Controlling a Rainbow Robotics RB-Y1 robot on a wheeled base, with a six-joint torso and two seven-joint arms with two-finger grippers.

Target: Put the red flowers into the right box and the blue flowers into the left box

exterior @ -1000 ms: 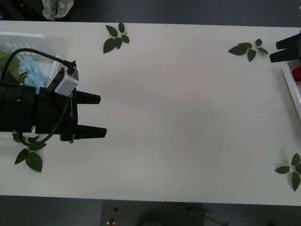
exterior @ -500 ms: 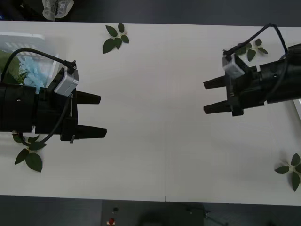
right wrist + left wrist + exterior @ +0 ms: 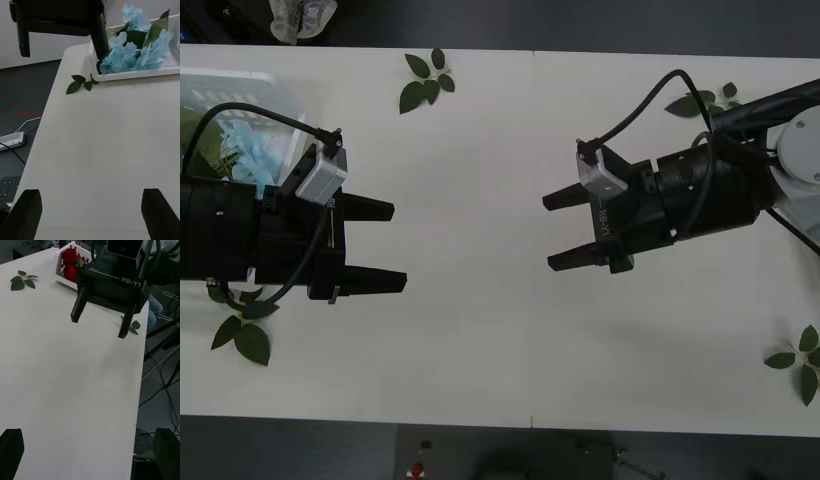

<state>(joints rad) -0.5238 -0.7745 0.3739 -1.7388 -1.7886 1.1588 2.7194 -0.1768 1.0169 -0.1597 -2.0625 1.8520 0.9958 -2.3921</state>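
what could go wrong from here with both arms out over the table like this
1. The left gripper and the right gripper face each other, both with jaws open and holding nothing; if either reaches further inward they might collide.

2. The blue flowers spill over the rim of the left box right beside the left gripper, so a sideways move may drag a bloom out.

3. Loose leaf sprigs lie on the table and might be picked as flowers.
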